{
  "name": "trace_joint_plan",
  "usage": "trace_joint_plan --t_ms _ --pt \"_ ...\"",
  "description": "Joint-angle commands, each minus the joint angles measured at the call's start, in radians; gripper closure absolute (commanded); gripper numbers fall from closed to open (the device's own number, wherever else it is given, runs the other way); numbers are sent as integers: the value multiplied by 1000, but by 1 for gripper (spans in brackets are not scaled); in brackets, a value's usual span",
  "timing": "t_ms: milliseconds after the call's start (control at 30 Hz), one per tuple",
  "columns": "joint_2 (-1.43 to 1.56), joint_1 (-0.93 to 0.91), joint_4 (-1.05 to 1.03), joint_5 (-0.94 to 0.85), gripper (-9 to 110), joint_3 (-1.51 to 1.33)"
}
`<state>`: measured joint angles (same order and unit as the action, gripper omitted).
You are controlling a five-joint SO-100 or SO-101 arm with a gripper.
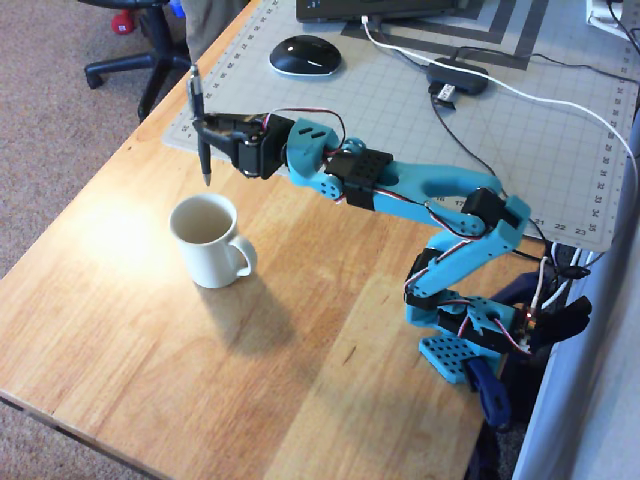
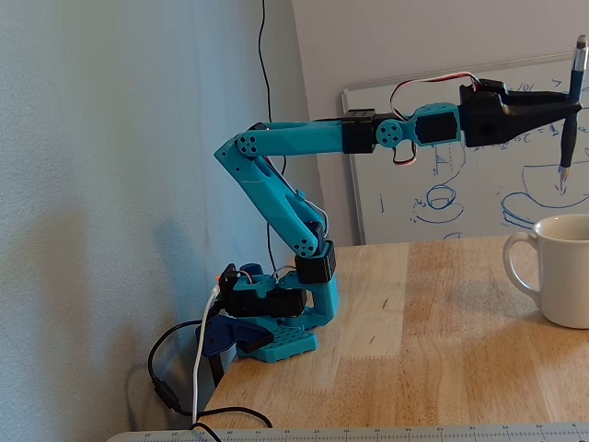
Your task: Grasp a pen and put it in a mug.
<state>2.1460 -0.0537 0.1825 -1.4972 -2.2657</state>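
Wooden table (image 1: 330, 330) carries the mug (image 1: 207, 240), and the gripper (image 1: 203, 128) holds its jaws clamped on the pen (image 1: 199, 125), upright just above and beside the mug, so moving it over the opening and lowering it in remain.

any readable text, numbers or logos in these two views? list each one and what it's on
"21", "22", "23": ruler numbers on the cutting mat's edge near the arm, overhead view.
Other edge numbers on the mat: too small to read.
Whiteboard: blue sketches and scribbles, no legible words.
Ruler ticks along the bottom of the fixed view: no readable numbers.
Mug, pen, mouse: no visible markings.
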Motion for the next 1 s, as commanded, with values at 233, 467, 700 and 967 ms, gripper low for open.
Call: trace_joint_plan --t_ms 233,467,700,967 --pt "-161 84 38 -529 99 51" --pt "-258 109 38 -532 99 44" --pt "-342 152 38 -538 99 51" --pt "-314 158 38 -531 92 48"
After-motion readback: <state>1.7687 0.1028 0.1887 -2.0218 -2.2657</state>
